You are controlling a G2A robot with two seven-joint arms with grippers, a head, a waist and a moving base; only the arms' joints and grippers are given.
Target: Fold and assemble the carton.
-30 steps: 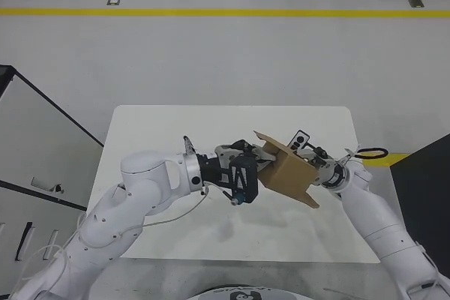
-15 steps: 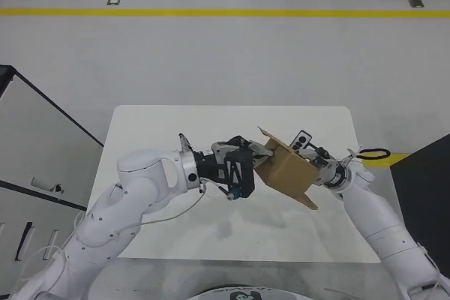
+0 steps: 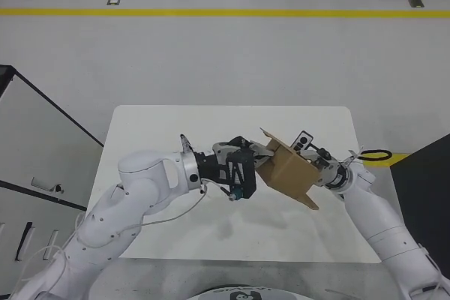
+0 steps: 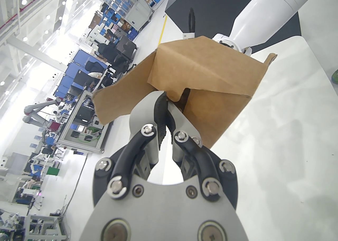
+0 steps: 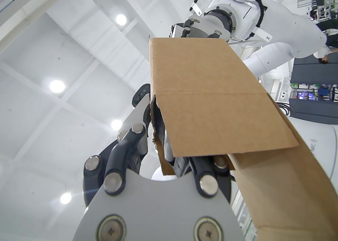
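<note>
A brown cardboard carton (image 3: 289, 172) hangs tilted above the white table (image 3: 157, 135), held between both arms. My left gripper (image 4: 165, 100) is shut, its tips pressed against the edge of a folded flap of the carton (image 4: 206, 73). On the carton's other side, my right gripper (image 5: 158, 123) is shut on a carton wall (image 5: 211, 110). In the top view the left gripper (image 3: 256, 159) meets the carton from the left and the right gripper (image 3: 315, 166) from the right. One loose flap (image 3: 309, 201) hangs down toward the table.
A light grey cabinet (image 3: 30, 135) stands left of the table. A black mat (image 3: 435, 180) lies to the right. A yellow floor line (image 3: 225, 12) runs behind.
The carton and both grippers have shifted slightly; the carton tilted a little more upright and the left gripper drew back a touch to the left.
</note>
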